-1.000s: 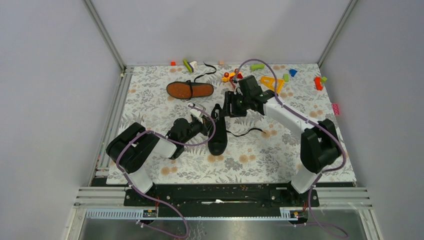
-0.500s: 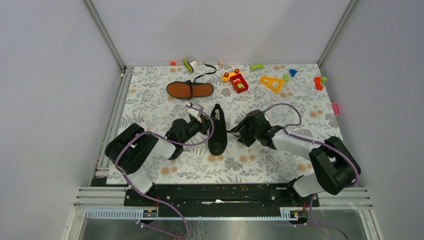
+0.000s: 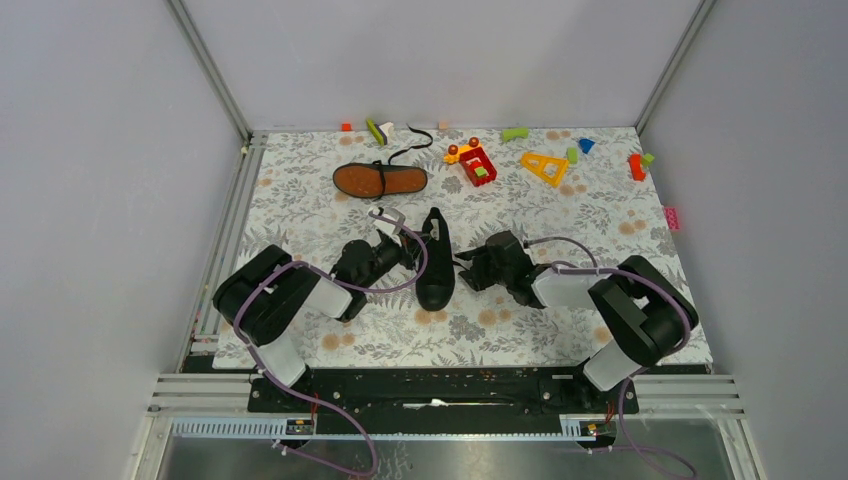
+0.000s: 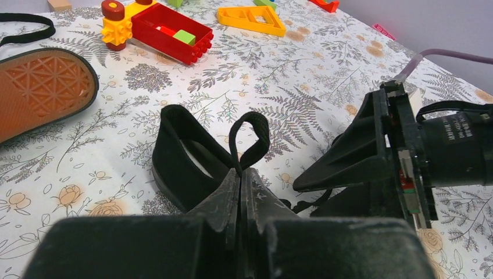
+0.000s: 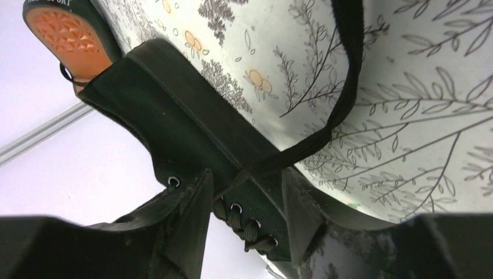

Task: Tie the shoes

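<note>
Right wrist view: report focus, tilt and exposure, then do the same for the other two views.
Right wrist: frame rolled, table slanting overhead; near shoe and its eyelets sharp, right gripper dark and soft-edged. Left wrist: lace loop crisp, left gripper a dark mass with little detail. Top external: even light, soft shadows, no glare.

Black-and-white arms [image 3: 325, 295]; looping purple cables [image 3: 426, 260]

Black sneaker [image 3: 435, 265] upright mid-table, lace [image 4: 250, 115] looped — second sneaker [image 3: 380, 180] beyond, orange sole in view
</note>
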`<action>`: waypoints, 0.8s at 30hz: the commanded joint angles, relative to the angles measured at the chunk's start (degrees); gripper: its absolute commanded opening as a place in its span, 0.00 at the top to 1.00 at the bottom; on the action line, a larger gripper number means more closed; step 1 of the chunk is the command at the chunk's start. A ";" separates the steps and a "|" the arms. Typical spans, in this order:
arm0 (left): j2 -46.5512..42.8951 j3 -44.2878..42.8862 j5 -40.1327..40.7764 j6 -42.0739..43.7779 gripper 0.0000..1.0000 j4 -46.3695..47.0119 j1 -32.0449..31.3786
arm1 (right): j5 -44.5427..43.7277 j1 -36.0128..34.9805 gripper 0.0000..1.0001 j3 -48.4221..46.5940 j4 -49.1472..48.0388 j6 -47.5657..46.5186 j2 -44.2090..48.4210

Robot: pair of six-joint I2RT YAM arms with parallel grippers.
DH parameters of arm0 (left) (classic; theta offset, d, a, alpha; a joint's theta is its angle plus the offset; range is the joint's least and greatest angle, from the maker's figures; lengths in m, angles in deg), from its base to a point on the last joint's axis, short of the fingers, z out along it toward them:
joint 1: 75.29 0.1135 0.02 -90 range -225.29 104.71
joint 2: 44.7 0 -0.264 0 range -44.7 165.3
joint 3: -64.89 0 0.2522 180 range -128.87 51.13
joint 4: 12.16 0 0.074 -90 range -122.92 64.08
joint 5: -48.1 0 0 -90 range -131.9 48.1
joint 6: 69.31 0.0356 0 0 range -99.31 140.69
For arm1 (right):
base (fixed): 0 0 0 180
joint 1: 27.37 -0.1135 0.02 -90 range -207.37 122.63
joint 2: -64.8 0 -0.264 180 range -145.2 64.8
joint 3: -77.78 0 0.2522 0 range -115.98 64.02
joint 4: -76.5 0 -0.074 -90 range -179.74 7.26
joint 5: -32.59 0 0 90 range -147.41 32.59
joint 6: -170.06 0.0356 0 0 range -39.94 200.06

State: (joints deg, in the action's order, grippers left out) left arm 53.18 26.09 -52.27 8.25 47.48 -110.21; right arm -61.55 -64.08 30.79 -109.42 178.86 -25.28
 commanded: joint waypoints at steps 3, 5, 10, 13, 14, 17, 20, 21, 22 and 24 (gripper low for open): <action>0.59 -0.27 0.19 -0.33 1.00 5.26 0.33 | -4.79 -0.64 0.62 -1.65 -3.30 4.13 -3.00; 0.39 -0.59 1.71 -2.44 1.00 3.18 0.93 | -5.54 -0.58 0.76 -1.68 -3.24 3.69 -3.25; 0.35 -1.20 2.43 -6.47 1.00 -0.48 1.70 | -6.47 1.70 1.00 -1.82 -3.56 -2.64 -2.54; 0.20 -1.15 5.20 -8.58 1.00 -2.02 2.42 | -5.75 3.73 1.00 -1.41 -4.02 -7.49 -1.66; 0.08 -1.11 5.90 -9.07 1.00 -2.44 2.60 | -5.66 4.05 1.00 -1.05 -4.56 -9.05 -1.33; -0.03 -1.08 8.17 -9.99 1.00 -3.69 2.81 | -4.80 4.77 1.00 0.41 -6.67 -12.12 -0.77; -0.15 -0.32 10.84 -10.91 1.00 -3.22 2.90 | -4.41 4.94 1.00 2.29 -8.80 -12.73 -0.76; -0.07 0.03 11.72 -11.01 1.00 -2.43 2.92 | -4.17 4.97 1.00 2.70 -9.70 -12.90 -0.92; 0.08 0.29 11.73 -11.02 1.00 -1.62 2.92 | -3.94 4.98 1.00 3.08 -10.39 -13.16 -1.05; 0.26 0.26 10.79 -10.71 1.00 -0.94 2.92 | -3.15 4.98 1.00 3.95 -12.88 -14.59 -1.43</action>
State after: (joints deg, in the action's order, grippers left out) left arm 53.66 26.14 -44.34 -1.66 41.73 -107.89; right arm -64.22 -59.45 33.04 -117.44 168.09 -27.68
